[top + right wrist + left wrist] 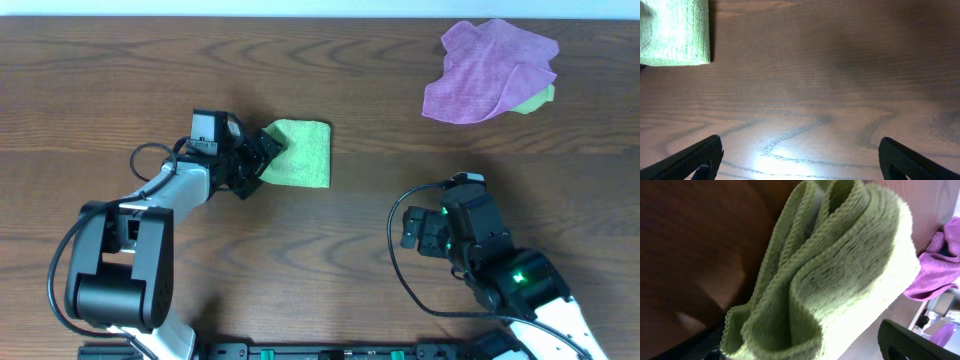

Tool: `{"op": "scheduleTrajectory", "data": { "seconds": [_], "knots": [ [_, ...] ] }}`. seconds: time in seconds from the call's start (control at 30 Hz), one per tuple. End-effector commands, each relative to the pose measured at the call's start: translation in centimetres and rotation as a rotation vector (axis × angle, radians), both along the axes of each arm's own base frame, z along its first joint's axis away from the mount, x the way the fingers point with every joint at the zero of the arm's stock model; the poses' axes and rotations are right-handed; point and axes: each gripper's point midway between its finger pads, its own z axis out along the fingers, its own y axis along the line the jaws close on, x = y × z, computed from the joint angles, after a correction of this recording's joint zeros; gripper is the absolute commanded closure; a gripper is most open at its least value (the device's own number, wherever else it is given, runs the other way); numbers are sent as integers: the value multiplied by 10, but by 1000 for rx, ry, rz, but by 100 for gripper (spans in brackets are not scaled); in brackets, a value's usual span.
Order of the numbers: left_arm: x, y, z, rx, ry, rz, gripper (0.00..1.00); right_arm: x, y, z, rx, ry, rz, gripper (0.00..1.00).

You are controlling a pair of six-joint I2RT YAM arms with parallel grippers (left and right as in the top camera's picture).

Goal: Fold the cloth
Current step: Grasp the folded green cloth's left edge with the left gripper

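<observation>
Right gripper [800,145] fingers spread wide over desk [840,75], toward front right corner. Purple cloth [485,70] heaped at far right corner. Green cloth [300,155] folded, near-square, long axis unclear, mid-desk left of centre. Its layered edge points left into left gripper [262,158], jaws apart astride it.

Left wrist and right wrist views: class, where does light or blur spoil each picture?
Left wrist view: the green cloth is washed out on its right side, the table beside it dark and blurred. Right wrist view: a glare patch sits low on the wood; the cloth corner looks pale.
</observation>
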Motion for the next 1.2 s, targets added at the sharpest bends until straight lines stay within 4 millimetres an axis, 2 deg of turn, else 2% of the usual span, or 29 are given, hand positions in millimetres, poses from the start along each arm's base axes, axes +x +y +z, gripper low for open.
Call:
{"op": "scheduleTrajectory", "data": {
  "seconds": [0.0,0.33,0.37,0.5,0.63,0.77,1.1,1.17],
  "knots": [
    [0,-2,-7,3,13,5,4,1,-6,-1,-7,-2,-38,1],
    [-6,-19,-9,27,2,-36,0,1,-6,-1,-8,-2,-37,1],
    [-6,-20,-9,31,1,-37,6,1,-6,-1,-8,-2,-37,1],
    [-5,-17,-11,59,-5,-30,9,1,-6,-1,-7,-2,-38,1],
    [-2,-12,-14,91,-12,-15,19,1,-6,-1,-7,-2,-38,1],
    [-1,-15,-11,100,-57,-68,32,1,-6,-1,-8,-2,-37,1],
    [-3,-22,-7,87,-106,-153,57,1,-6,-1,-7,-2,-38,1],
    [-4,-25,-5,73,-114,-173,69,1,-6,-1,-7,-2,-38,1]
  ]
}}
